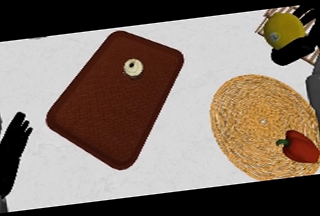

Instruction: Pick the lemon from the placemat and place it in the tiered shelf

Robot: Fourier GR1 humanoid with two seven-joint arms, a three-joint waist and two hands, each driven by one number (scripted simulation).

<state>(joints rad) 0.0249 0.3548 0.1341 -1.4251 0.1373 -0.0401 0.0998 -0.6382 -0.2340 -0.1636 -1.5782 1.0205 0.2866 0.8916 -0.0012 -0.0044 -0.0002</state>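
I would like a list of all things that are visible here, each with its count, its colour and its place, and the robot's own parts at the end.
lemon: one, yellow, upper right, in the right hand
red pepper: one, red with green stem, lower right part of the round placemat
round placemat: one, woven straw yellow, right side of the counter
brown tray: one, dark brown, rectangular, middle of the counter, set at an angle
small cupcake: one, cream coloured, on the tray's upper part
counter: one, white marbled
left hand: one, black, open, resting at the left edge
right hand: one, black, upper right, curled round the lemon
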